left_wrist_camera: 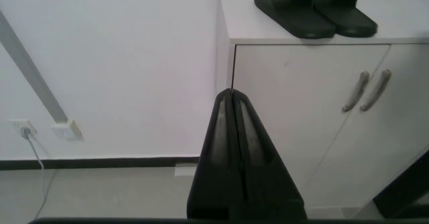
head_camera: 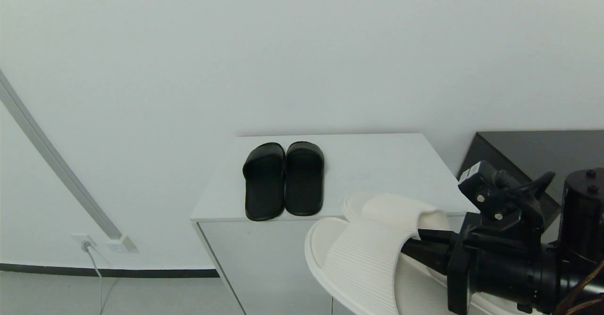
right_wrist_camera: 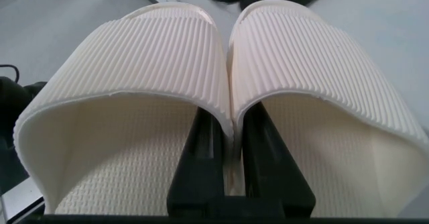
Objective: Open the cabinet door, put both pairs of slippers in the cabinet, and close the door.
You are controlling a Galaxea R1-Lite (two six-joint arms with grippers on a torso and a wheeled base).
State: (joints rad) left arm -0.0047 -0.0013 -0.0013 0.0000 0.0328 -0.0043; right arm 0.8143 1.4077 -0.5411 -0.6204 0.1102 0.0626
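1. Left gripper: fingers pressed together, empty, facing the white two-door cabinet, whose doors are closed.
2. Pair of black rubber slide slippers: side by side on the cabinet top (awaiting pickup).
3. Pair of white ribbed slippers: right gripper clamps both inner strap walls together at the cabinet's front edge, so one grasp likely carries both.

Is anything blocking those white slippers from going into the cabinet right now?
Yes. Both cabinet doors are shut, while the right tool grips the white slippers outside.
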